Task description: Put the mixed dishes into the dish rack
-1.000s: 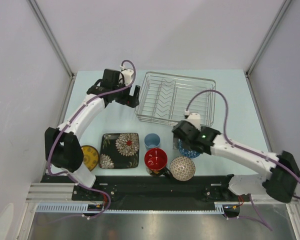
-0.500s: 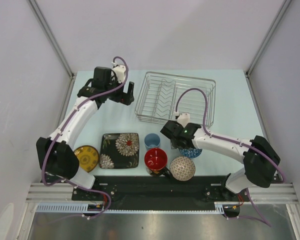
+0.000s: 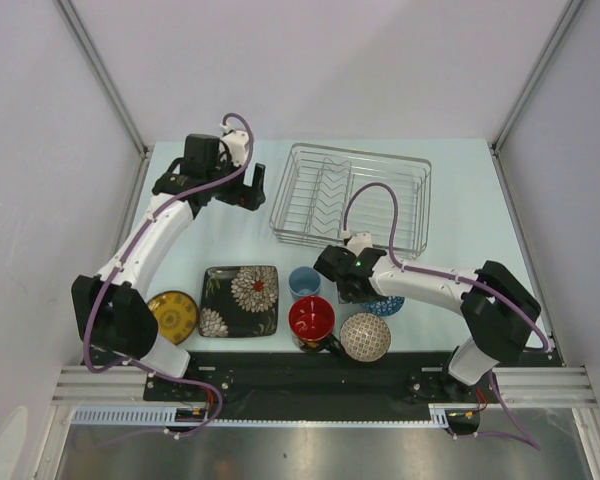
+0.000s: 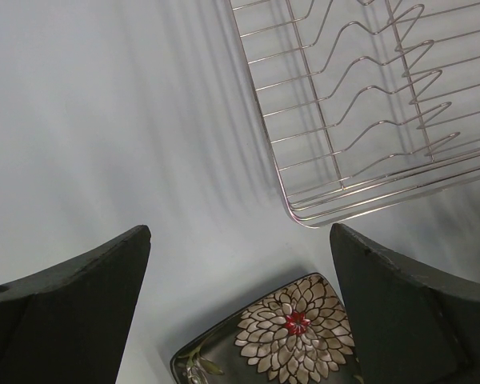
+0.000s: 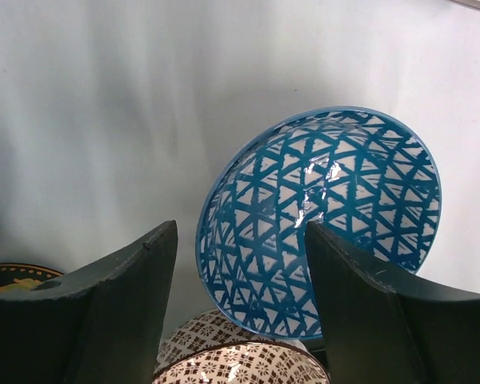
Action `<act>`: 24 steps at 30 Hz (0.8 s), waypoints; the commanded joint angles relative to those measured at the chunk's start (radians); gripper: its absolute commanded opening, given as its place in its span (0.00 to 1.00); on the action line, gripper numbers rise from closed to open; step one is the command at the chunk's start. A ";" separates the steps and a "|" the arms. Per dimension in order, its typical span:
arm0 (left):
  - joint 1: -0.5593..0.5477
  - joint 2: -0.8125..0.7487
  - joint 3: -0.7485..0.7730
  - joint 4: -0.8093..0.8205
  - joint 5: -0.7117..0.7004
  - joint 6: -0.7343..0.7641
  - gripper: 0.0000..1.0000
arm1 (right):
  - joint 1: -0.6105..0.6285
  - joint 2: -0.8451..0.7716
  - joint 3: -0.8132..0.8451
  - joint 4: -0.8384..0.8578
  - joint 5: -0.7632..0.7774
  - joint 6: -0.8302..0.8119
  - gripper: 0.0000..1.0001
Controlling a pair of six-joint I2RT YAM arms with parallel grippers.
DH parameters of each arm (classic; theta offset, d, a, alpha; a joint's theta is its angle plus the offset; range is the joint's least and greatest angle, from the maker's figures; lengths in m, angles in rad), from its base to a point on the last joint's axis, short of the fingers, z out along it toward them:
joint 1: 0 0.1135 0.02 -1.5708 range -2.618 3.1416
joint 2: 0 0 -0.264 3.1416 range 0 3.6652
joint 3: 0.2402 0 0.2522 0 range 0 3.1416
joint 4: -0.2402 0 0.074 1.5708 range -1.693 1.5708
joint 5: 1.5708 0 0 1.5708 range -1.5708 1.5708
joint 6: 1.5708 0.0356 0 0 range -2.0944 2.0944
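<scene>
Pale blue tabletop (image 3: 460, 200) carries a rectangular silver wire dish rack (image 3: 420, 200) at its far side. The left gripper (image 3: 252, 192) hangs spread wide beside the rack, holding nothing. The right gripper (image 5: 240, 226) straddles the rim of the blue triangle-patterned bowl (image 5: 360, 184) (one finger inside, one outside); I cannot tell whether it has actually pinched it. A beige-pink patterned bowl (image 3: 365, 336) sits just beside.

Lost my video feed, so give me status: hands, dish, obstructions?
Left hand open, empty, beside the dish rack. Right hand open astride blue patterned bowl rim, not clamped. Beige-pink patterned bowl close beside the blue one.
</scene>
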 commanded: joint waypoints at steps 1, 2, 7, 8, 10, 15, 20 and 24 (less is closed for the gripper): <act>0.013 -0.047 0.002 0.012 0.012 0.020 1.00 | -0.005 0.013 0.033 0.022 0.007 0.032 0.67; 0.015 -0.046 0.002 0.012 0.014 0.020 1.00 | -0.005 0.016 0.033 0.020 0.010 0.038 0.65; 0.016 -0.053 -0.002 0.014 0.012 0.024 1.00 | -0.013 0.027 0.033 0.027 0.001 0.034 0.52; 0.018 -0.057 -0.001 0.012 0.009 0.026 1.00 | -0.016 0.030 0.033 0.033 -0.004 0.034 0.49; 0.021 -0.057 -0.001 0.011 0.009 0.027 1.00 | -0.025 0.039 0.033 0.037 -0.016 0.027 0.43; 0.030 -0.064 -0.007 0.008 0.008 0.027 1.00 | -0.030 0.049 0.033 0.042 -0.027 0.023 0.34; 0.036 -0.078 -0.007 0.008 0.005 0.032 1.00 | -0.033 0.046 0.033 0.040 -0.030 0.023 0.18; 0.039 -0.083 -0.010 0.000 0.002 0.035 1.00 | -0.029 0.021 0.033 0.037 -0.025 0.023 0.01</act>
